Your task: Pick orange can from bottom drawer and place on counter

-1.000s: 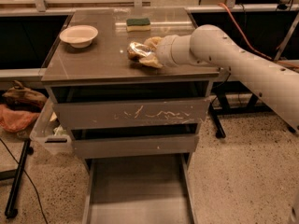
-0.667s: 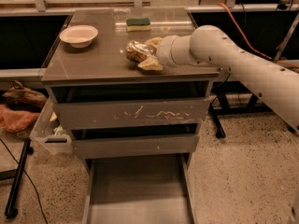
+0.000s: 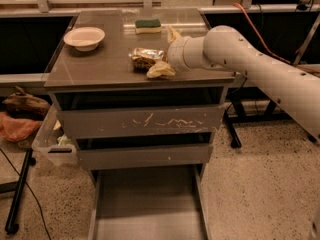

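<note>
The orange can (image 3: 146, 57), crinkled and gold-brown, lies on the counter (image 3: 100, 64) near its front middle. My gripper (image 3: 166, 52) is just right of the can at counter height, with its fingers spread: one finger (image 3: 173, 34) stands behind the can and the other (image 3: 161, 70) lies in front of it, close to its right end. The jaws are open and hold nothing. The bottom drawer (image 3: 150, 209) is pulled out below, and its grey floor is bare.
A white bowl (image 3: 84, 37) sits at the counter's back left and a green-and-yellow sponge (image 3: 148, 26) at the back middle. Two closed drawers, the upper with a scratched front (image 3: 140, 121), are below. A clear bin (image 3: 52, 144) and a stand leg (image 3: 17, 199) are at left.
The fingers have spread apart and let go of the can, which now rests on the counter slightly lower and to the left. The arm has hardly moved.
</note>
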`<state>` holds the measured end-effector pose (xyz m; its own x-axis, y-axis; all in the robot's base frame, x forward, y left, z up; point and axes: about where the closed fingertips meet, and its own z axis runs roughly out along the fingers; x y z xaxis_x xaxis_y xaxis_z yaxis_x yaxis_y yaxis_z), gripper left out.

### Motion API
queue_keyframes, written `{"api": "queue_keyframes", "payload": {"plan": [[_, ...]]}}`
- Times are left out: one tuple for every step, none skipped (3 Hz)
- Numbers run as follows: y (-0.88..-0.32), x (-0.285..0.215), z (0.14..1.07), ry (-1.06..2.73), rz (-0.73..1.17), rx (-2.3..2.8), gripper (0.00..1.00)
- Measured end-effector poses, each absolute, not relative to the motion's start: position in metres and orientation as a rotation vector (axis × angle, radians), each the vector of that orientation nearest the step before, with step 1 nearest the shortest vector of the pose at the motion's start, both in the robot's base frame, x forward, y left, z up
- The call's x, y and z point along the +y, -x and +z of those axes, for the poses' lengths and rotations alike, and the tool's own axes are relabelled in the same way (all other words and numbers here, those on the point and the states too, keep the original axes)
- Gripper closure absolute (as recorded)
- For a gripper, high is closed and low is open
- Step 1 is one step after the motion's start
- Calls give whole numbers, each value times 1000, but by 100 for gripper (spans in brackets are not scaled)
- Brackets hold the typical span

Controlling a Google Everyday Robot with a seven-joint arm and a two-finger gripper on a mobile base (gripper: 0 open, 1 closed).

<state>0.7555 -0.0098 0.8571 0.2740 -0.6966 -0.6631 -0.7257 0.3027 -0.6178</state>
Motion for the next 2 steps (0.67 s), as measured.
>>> {"api": "queue_keyframes", "payload": {"plan": [[-756,-10,862,1405,32,1434,0],[-756,-10,863,1405,32,1433,0]]}}
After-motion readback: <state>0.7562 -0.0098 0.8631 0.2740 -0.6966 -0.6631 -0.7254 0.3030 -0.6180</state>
